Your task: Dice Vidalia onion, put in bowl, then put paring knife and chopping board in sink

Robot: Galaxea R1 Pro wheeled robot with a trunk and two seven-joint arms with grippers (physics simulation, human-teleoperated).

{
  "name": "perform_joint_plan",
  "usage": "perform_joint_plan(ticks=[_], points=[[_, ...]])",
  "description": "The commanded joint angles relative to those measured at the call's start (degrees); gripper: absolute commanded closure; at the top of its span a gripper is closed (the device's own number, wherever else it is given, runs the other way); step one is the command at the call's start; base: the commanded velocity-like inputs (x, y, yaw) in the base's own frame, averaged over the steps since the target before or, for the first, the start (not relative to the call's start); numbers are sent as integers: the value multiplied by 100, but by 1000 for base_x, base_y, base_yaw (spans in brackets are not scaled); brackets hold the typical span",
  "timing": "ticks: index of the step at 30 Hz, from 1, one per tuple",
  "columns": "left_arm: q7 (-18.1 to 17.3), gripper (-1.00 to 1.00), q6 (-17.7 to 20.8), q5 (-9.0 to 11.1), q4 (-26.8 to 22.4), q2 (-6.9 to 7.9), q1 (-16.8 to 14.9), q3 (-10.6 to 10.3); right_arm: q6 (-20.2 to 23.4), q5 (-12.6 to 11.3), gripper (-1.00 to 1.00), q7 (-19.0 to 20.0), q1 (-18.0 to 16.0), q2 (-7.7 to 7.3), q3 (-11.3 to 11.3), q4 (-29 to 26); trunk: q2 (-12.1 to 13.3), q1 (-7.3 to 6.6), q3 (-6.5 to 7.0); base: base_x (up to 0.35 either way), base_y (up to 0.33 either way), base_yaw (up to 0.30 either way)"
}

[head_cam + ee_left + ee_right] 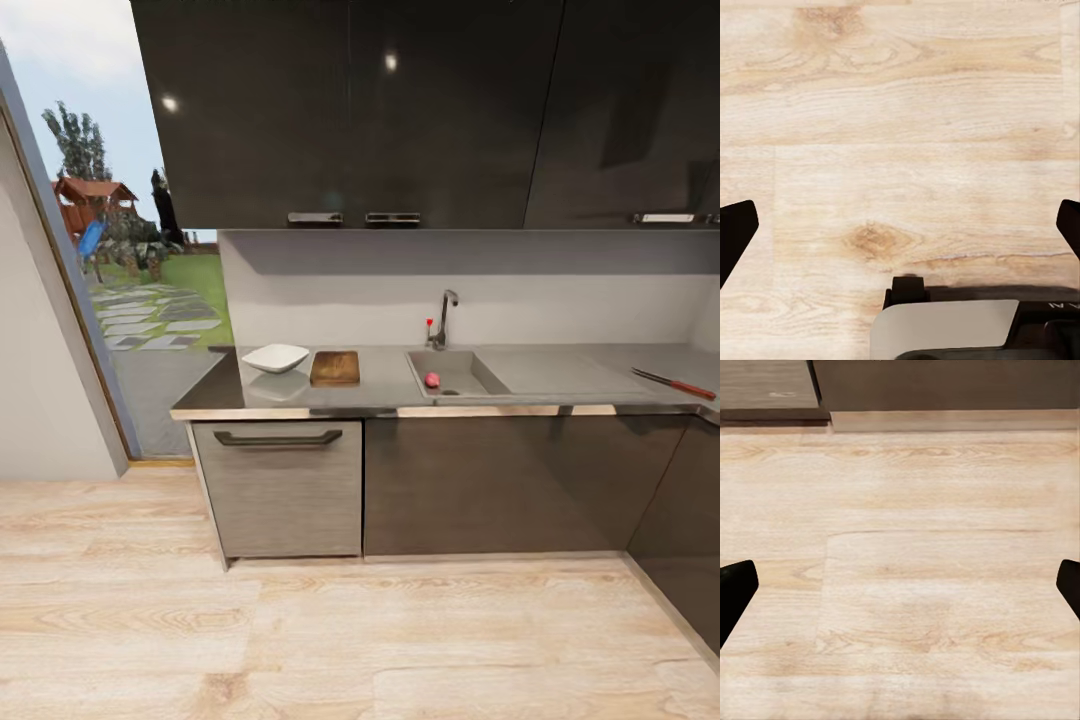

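**Kitchen counter seen from across the wood floor**

Nearest, filling the lower half of the head view, is pale plank floor with visible grain and knots. The left gripper hangs over this floor with its two dark fingers wide apart, nothing between them; a grey and black piece of the robot sits just beneath it in that wrist picture. The right gripper is likewise spread open over bare planks, with dark cabinet fronts beyond.

Across the middle of the frame runs one glossy grey countertop above dark drawer fronts. From left to right it carries one shallow white bowl, squarish with rounded corners, one brown wooden chopping board just beside it, and the pale rectangular sink with one small pink onion inside. One chrome tap stands behind the basin. At the far right lies one slim knife with a red handle.

Farther back, glossy black wall cabinets fill the top; a garden shows at upper left.
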Motion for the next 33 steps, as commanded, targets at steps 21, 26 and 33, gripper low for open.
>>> perform_joint_plan(ticks=[21,26,33], points=[[1,-100,-1,5,-13,-1,3,6,-17,3,-100,0,-4,0,2,4,841,-462,373,0,0,0],[1,-100,-1,5,-4,-1,3,6,-17,4,-100,0,-4,0,3,4,1041,-572,462,0,0,0],[1,-100,-1,5,-4,-1,3,6,-17,0,-100,0,-4,0,3,4,1322,-725,588,0,0,0]])
